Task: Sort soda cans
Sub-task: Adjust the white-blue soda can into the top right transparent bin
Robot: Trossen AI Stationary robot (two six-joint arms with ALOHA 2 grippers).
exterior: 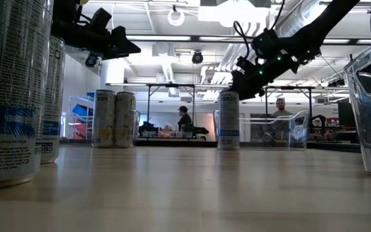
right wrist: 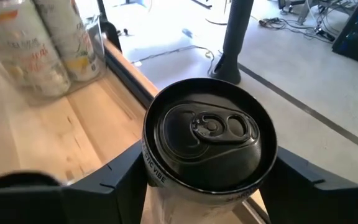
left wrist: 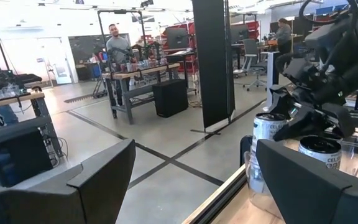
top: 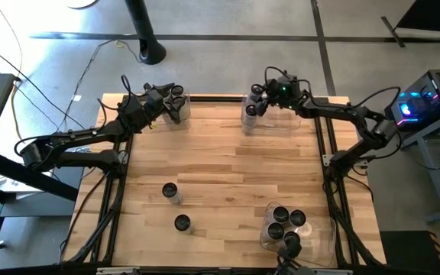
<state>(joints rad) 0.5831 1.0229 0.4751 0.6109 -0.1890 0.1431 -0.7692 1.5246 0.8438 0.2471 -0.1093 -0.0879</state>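
On the desk, sorting is judged partly done: cans are grouped at upper left, upper centre and lower right. Two soda cans remain loose. The right pincer grips one can; the left pincer is spread, empty.

table centre open; two cans block front-left lane.
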